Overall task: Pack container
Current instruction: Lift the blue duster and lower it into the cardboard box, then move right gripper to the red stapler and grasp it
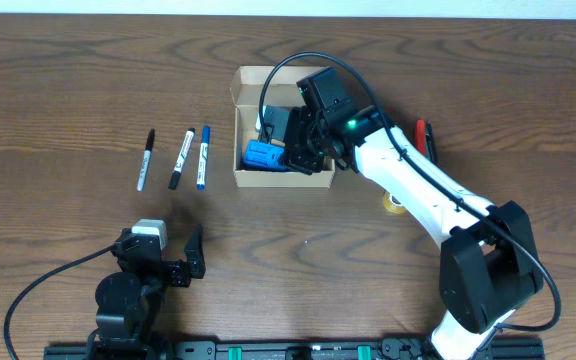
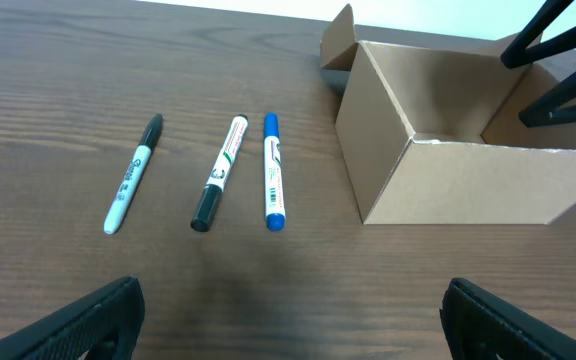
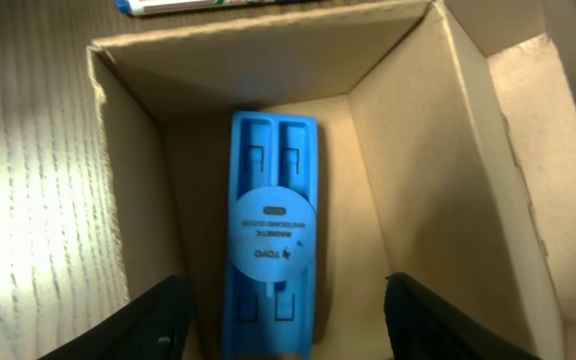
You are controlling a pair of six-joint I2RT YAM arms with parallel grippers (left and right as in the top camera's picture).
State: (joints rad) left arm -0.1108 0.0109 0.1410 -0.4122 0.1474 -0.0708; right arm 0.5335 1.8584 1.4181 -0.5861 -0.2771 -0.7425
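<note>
Container (image 1: 280,180) sits mid-table with its lid open and the blue eraser (image 3: 273,240) flat inside, the right tool (image 3: 290,318) released and straddling it, the left tool (image 2: 293,312) released short of three markers (image 2: 218,172); risk: the right tool snags a wall lifting out and drags the light box.

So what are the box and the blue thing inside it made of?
The container looks like cardboard: tan, matte, with thin folded walls and raw cut edges. The blue thing is probably moulded plastic: smooth, evenly coloured, with crisp pressed-in grooves and a round printed disc on top.
</note>
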